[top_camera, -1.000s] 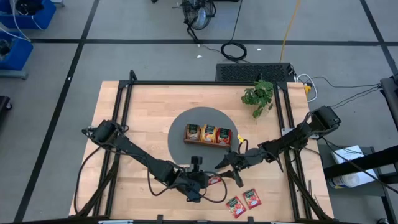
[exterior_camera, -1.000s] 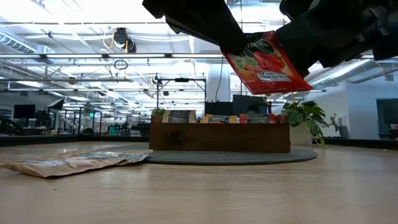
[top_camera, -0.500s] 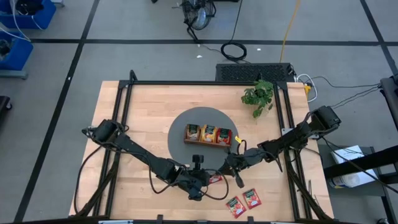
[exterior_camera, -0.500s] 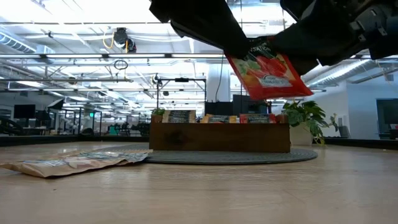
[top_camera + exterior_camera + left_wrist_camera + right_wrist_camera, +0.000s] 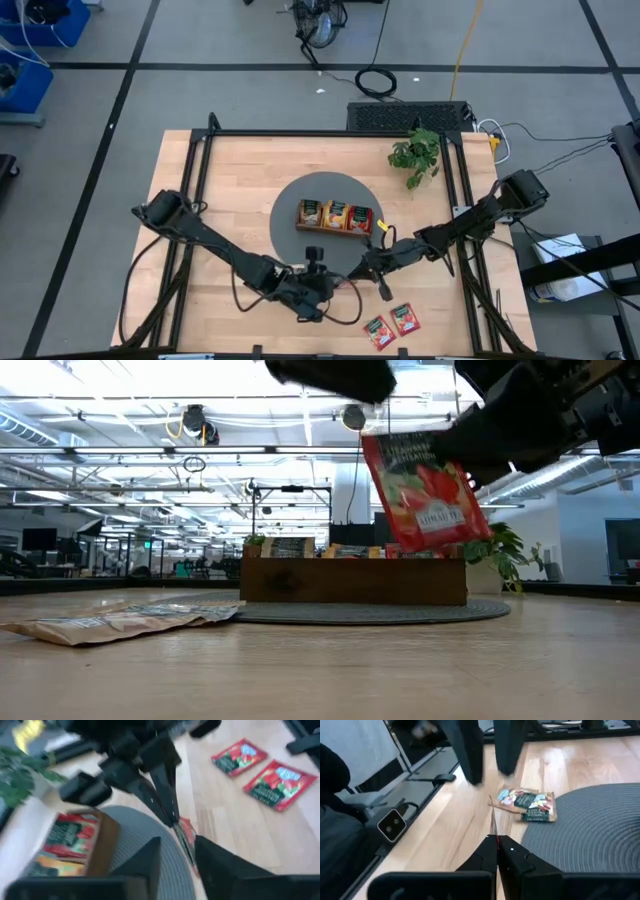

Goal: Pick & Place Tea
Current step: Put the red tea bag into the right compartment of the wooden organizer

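Note:
A red tea sachet [image 5: 422,492] hangs in the air in front of the brown tray [image 5: 335,216], which stands on a round grey mat [image 5: 288,205]. My right gripper [image 5: 497,839] is shut on it and reaches in from the table's right [image 5: 364,268]. My left gripper [image 5: 177,862] is open just to the left of it [image 5: 320,272]. Its fingers stand on either side of the sachet's edge [image 5: 186,840], apart from it. The tray holds upright sachets. A cream sachet [image 5: 527,805] lies flat on the wood. My right gripper pinches the red sachet between its two fingers at one edge [image 5: 492,824], which is the sachet's upper side in the low view [image 5: 458,452]. The fingers come from the table's right, slanting down. The sachet hangs below them, nearly upright and clear of the table.
Two more red sachets [image 5: 378,331] [image 5: 405,318] lie flat near the front edge, right of centre. A potted plant [image 5: 415,152] stands at the far right. A black frame [image 5: 200,180] borders the wooden table on both sides.
My right gripper has shut on the red sachet. My left gripper has let go of it and opened a little, still close beside it. The sachet has swung from a slant to nearly upright and stays in the air.

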